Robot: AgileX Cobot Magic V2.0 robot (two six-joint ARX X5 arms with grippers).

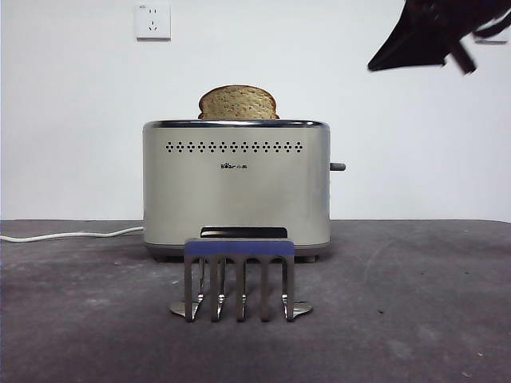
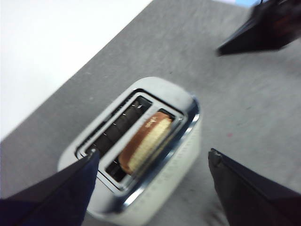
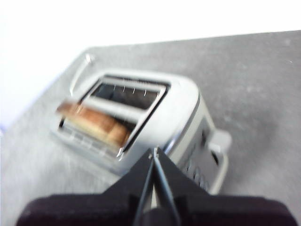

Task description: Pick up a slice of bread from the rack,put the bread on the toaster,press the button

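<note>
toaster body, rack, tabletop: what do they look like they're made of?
Toaster: probably painted or brushed metal, cream-beige satin sides, with a polished chrome top rim that shows mirror-like highlights.
Rack: bare shiny metal prongs and feet, reflective; the blue-purple top bar looks matte, perhaps plastic or a coating, can't tell.
Table: dark grey, matte, mottled surface, possibly a fabric or rubber mat; unclear.

We see the right tool [image 3: 154,155], jaws pressed together, up and to the right of the toaster [image 3: 183,110]; the slice of bread [image 3: 94,123] sits in one slot, grey tabletop [image 3: 254,80] around.
</note>
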